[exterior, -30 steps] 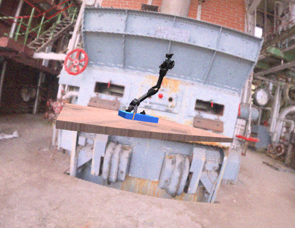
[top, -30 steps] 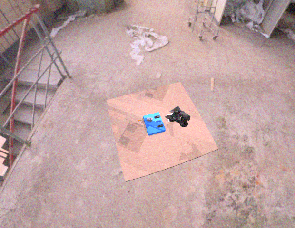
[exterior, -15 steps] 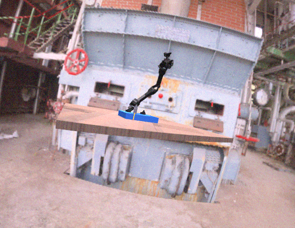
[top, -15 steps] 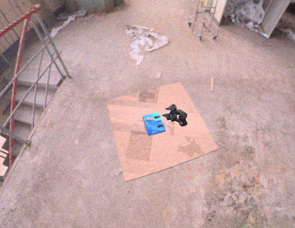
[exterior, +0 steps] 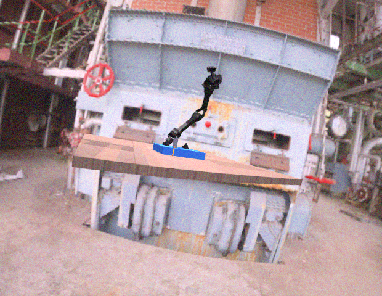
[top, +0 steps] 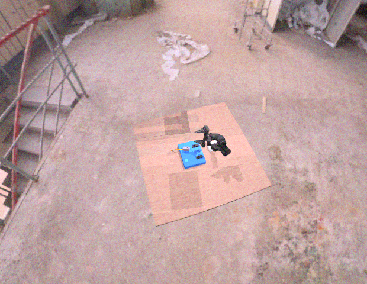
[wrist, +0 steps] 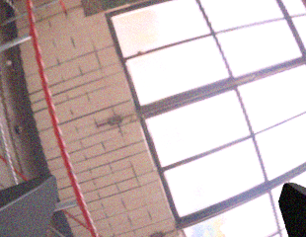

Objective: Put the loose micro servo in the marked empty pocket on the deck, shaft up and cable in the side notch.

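The micro servo [top: 186,148] [exterior: 175,141] is a small grey body on the blue deck [top: 193,164] [exterior: 191,154], near the edge away from the arm. Its orange-yellow cable [top: 176,149] [exterior: 174,151] runs out over that edge. The pocket and side notch cannot be made out, and the views are too small to tell whether the ears lie flat or where the shaft points. My gripper [top: 195,136] [exterior: 212,77] [wrist: 172,194] is open and empty, raised high above the deck. The wrist view shows neither servo nor deck.
Black parts [top: 199,157] [exterior: 185,146] stand on the deck's arm side. The arm [exterior: 191,119] rises from behind the deck. The deck rests on a square wooden table top [top: 238,177] [exterior: 137,160], with shadows across it. Background stairs and railings stand beyond the table.
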`<state>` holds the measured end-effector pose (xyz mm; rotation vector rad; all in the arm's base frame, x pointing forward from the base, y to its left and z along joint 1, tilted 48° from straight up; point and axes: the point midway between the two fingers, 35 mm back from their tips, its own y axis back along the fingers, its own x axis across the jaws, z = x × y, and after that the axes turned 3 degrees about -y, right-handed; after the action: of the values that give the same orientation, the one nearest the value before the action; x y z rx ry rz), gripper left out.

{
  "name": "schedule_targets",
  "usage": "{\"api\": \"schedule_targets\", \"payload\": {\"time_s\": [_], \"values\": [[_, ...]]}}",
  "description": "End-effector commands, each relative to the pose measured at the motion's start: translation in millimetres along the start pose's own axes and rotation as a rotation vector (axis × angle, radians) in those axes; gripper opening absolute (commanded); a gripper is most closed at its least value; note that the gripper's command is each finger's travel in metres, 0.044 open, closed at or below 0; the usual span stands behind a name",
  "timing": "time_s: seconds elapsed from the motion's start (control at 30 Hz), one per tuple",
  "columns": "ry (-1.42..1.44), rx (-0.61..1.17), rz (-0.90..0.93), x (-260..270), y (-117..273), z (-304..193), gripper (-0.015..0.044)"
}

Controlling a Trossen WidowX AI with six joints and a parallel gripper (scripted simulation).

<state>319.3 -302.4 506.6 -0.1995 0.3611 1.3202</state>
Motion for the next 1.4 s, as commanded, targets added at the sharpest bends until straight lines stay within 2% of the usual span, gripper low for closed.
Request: {"api": "schedule_targets", "payload": {"time_s": [0.0,0.33,0.67,1.0,1.37], "values": [[-0.121,0.105,0.07,13,-28,-48,0.044],[-0.334,0.322,0.21,56,-65,-129,0.044],[-0.53,0.563,0.35,114,-83,-204,0.044],[-0.702,0.826,0.484,178,-83,-267,0.044],[-0.86,1.135,0.615,248,-62,-320,0.044]]}}
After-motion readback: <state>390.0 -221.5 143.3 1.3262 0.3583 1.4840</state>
